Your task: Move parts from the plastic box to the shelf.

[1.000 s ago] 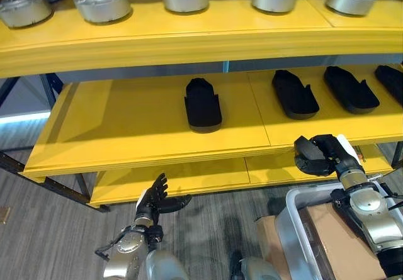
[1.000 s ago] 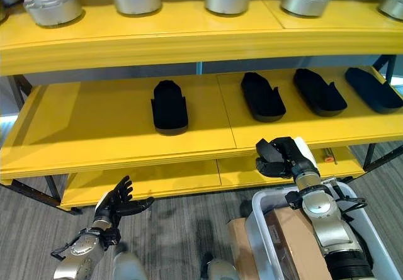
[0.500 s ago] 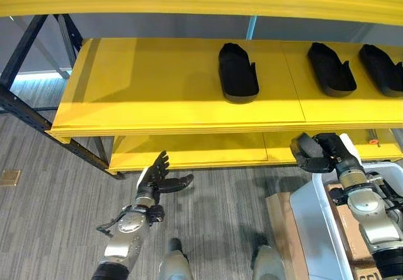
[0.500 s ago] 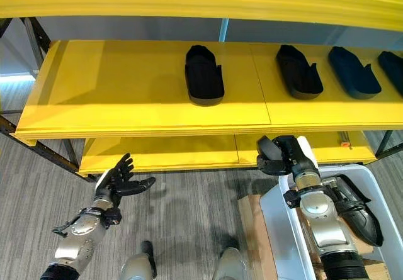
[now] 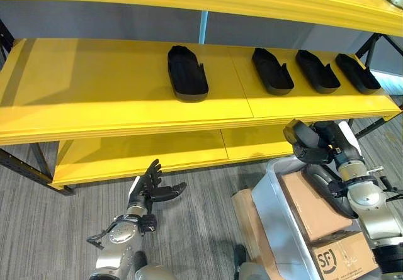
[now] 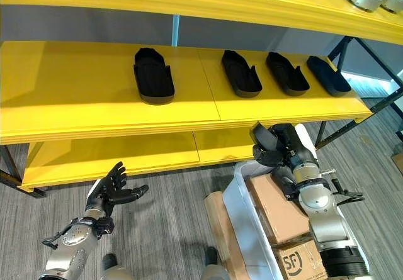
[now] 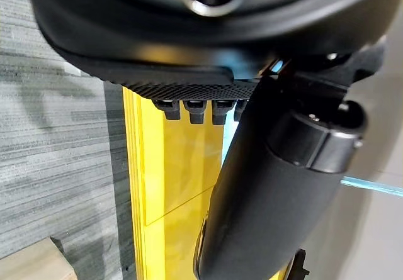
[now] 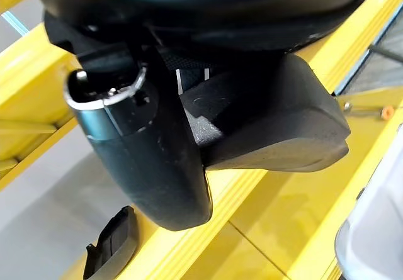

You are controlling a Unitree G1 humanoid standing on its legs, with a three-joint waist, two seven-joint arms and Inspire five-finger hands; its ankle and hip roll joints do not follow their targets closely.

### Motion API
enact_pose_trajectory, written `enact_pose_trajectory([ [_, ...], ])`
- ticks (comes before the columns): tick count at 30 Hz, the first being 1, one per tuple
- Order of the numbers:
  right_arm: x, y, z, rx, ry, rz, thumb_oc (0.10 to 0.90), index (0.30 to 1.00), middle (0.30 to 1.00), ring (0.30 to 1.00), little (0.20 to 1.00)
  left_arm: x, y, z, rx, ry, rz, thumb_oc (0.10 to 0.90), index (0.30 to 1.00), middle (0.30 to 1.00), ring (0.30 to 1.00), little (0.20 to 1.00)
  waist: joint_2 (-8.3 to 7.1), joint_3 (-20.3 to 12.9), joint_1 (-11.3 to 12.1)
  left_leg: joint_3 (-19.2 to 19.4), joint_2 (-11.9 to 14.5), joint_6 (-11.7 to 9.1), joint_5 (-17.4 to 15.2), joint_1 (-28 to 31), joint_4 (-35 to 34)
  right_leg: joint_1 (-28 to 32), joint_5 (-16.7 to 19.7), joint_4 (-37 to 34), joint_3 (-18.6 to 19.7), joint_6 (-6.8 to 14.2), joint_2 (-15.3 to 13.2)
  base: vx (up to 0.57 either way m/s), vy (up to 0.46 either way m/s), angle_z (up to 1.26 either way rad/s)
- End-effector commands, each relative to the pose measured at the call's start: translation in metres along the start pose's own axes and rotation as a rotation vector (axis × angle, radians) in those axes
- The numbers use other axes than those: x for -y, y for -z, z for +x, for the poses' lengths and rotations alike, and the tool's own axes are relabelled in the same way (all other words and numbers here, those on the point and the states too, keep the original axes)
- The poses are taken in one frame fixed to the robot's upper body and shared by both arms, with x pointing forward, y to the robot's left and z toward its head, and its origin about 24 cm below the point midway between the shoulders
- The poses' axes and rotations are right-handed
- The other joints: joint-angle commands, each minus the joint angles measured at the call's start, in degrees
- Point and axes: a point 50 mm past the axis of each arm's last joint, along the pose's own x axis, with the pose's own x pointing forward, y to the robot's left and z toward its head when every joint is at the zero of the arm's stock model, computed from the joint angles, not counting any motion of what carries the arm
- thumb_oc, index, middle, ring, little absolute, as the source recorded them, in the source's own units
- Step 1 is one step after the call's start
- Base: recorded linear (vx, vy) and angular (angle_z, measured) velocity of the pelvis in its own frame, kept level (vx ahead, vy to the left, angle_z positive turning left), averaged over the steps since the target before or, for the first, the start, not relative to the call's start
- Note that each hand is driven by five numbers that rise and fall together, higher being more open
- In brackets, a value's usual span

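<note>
Four black parts (image 5: 187, 73) lie on the shelf (image 5: 94, 104), a fifth (image 8: 271, 132) stays clutched in the right hand (image 5: 321, 146) above the box (image 5: 277, 217), while the left hand (image 5: 150, 187) remains spread, empty.

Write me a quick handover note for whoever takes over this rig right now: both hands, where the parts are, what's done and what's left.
Right hand: shut on a black part, raised above the plastic box, in front of the shelf.
Left hand: open, idle, low over the floor.
Done: four black parts lie in a row on the middle shelf.
Left: place the held part on the shelf; another dark part lies in the box beside cardboard boxes.
</note>
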Motion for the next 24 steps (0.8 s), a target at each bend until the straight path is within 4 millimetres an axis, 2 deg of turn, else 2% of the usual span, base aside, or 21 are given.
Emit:
enact_pose_trajectory([
  [1, 0.058, -0.077, 0.009, 0.384, 0.202, -0.081, 0.400, 0.300, 0.300, 0.300, 0.300, 0.011, -0.043, 0.005, 0.215, 0.076, 0.032, 0.900, 1.000, 1.000, 1.000, 1.000, -0.37, -6.7, 1.9, -3.9, 4.2, 0.1, -1.1, 0.6, -0.7, 0.8, -3.8, 3.1, -0.8, 1.7, -5.5, 0.00, 0.000, 0.00],
  [5, 0.066, -0.100, 0.006, 0.483, 0.200, -0.127, 0.400, 0.300, 0.300, 0.300, 0.300, 0.013, -0.041, 0.004, 0.212, 0.080, 0.026, 0.900, 1.000, 1.000, 1.000, 1.000, -0.61, -6.8, 1.7, -3.6, 4.4, 0.1, -1.3, 0.6, -0.3, 0.7, -3.4, 3.1, -0.5, 1.7, -5.3, 0.00, 0.000, 0.00],
  [6, 0.066, -0.100, 0.007, 0.483, 0.200, -0.127, 0.400, 0.300, 0.300, 0.300, 0.300, 0.013, -0.041, 0.004, 0.212, 0.080, 0.025, 0.900, 1.000, 1.000, 1.000, 1.000, -0.58, -6.7, 1.7, -3.6, 4.4, 0.1, -1.4, 0.6, -0.3, 0.7, -3.4, 3.1, -0.5, 1.7, -5.3, 0.00, 0.000, 0.00],
  [10, 0.070, -0.129, 0.005, 0.604, 0.182, -0.193, 0.400, 0.300, 0.300, 0.300, 0.300, 0.017, -0.040, 0.005, 0.213, 0.092, 0.025, 0.900, 1.000, 1.000, 1.000, 1.000, -0.78, -6.8, 1.8, -3.6, 4.6, 0.0, -1.6, 0.3, 0.2, 0.7, -3.5, 3.3, -0.6, 1.7, -5.3, 0.00, 0.000, 0.00],
  [13, 0.072, -0.138, 0.006, 0.635, 0.172, -0.220, 0.400, 0.300, 0.300, 0.300, 0.300, 0.017, -0.040, 0.005, 0.214, 0.094, 0.022, 0.900, 1.000, 1.000, 1.000, 1.000, -0.83, -6.8, 1.9, -3.7, 4.7, 0.0, -1.6, 0.2, 0.4, 0.7, -3.5, 3.5, -0.6, 1.7, -5.2, 0.00, 0.000, 0.00],
  [19, 0.077, -0.168, 0.012, 0.727, 0.162, -0.281, 0.400, 0.300, 0.300, 0.300, 0.300, 0.017, -0.041, 0.007, 0.214, 0.097, 0.028, 0.900, 1.000, 1.000, 1.000, 1.000, -1.22, -6.3, 2.8, -5.2, 4.6, 0.0, -1.9, -1.5, 1.7, 1.2, -3.6, 3.5, -1.6, 1.8, -5.3, 0.00, 0.002, 0.03],
  [20, 0.082, -0.180, 0.015, 0.754, 0.172, -0.296, 0.400, 0.300, 0.300, 0.300, 0.300, 0.014, -0.043, 0.007, 0.217, 0.094, 0.043, 0.900, 1.000, 1.000, 1.000, 1.000, -1.56, -5.6, 3.6, -6.6, 4.0, 0.4, -3.4, -3.3, 4.3, 1.3, -3.4, 3.9, -2.1, 2.0, -5.7, -0.01, 0.041, 0.16],
  [24, 0.083, -0.188, 0.020, 0.763, 0.177, -0.299, 0.400, 0.300, 0.300, 0.300, 0.300, 0.008, -0.049, 0.008, 0.232, 0.082, 0.068, 0.900, 1.000, 1.000, 1.000, 1.000, -1.54, -4.3, 5.3, -9.0, 1.6, 1.8, -7.5, -7.9, 11.3, 1.7, -1.6, 5.3, -3.1, 2.3, -7.6, 0.00, 0.094, 0.19],
])
